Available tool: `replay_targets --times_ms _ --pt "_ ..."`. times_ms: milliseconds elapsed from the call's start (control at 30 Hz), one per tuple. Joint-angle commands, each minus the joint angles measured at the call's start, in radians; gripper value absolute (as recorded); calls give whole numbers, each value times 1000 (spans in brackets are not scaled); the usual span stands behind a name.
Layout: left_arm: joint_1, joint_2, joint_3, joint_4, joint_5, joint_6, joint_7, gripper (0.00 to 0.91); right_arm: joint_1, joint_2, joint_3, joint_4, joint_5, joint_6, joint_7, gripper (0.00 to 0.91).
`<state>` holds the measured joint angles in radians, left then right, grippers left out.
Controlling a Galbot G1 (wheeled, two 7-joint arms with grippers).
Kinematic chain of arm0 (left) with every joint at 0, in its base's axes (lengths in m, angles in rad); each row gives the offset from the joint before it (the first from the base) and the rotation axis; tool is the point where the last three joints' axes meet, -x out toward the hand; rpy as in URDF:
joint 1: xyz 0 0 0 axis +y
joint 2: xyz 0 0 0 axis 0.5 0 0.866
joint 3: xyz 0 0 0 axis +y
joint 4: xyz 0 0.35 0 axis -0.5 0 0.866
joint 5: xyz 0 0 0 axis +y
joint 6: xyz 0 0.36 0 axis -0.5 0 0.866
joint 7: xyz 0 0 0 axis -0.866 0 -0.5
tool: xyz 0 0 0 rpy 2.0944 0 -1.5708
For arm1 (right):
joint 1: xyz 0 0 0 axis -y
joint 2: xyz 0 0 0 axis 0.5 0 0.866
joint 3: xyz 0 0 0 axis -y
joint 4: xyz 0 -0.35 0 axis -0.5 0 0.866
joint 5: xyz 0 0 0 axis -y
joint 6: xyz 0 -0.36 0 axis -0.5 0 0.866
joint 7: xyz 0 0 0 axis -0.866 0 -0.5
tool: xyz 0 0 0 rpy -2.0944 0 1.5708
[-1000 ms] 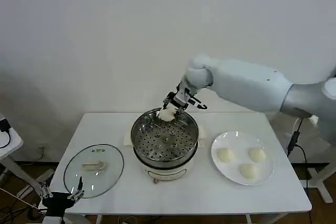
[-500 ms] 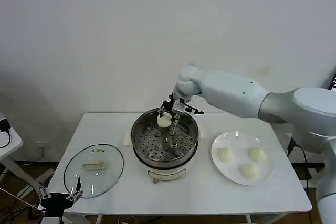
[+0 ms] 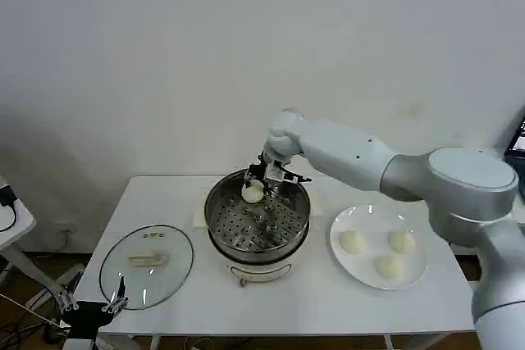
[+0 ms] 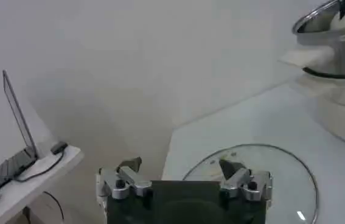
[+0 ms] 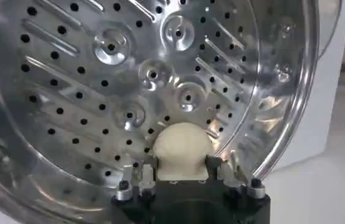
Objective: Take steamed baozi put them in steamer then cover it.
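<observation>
White bench (image 3: 328,309), rectangular, set against a plain pale wall (image 3: 164,55). Glass lid (image 3: 146,266) lies flat near the bench's left front corner, cream handle (image 3: 148,259) on top. White plate (image 3: 414,272) sits toward the right end, well apart from the lid. Second white surface (image 3: 10,223) at far left edge, black cable (image 3: 6,198) on it. Left wrist view: open laptop (image 4: 15,137) and cable on that side surface.
</observation>
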<state>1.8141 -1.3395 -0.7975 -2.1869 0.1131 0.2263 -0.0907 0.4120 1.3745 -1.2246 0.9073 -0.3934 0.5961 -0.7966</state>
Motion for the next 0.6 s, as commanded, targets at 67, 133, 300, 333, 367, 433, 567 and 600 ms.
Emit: replay_targets --times_ms 67,133,300,333,367,433,567,600 --pt "6 -2 1 -8 2 0 -1 907 50 -8 -22 18 67 -25 -38 907" --pt "6 -2 1 -7 2 1 -1 907 112 -34 -40 76 157 -84 -63 907" --pt "20 -3 10 -17 6 -1 -3 907 259 -175 -96 336 397 -371 -144 907" --pt "23 -2 13 -19 9 -1 -3 907 283 -212 -96 371 422 -412 -145 907" --pt "24 -1 20 -21 13 -1 -2 907 293 -239 -96 400 451 -445 -145 907" --pt "23 1 28 -22 19 0 -2 907 329 -298 -95 450 480 -495 -146 907" --pt "21 13 44 -26 24 3 3 907 378 -457 -133 543 567 -624 -174 907" --pt "21 18 46 -29 23 4 4 907 383 -488 -147 560 580 -649 -179 907"
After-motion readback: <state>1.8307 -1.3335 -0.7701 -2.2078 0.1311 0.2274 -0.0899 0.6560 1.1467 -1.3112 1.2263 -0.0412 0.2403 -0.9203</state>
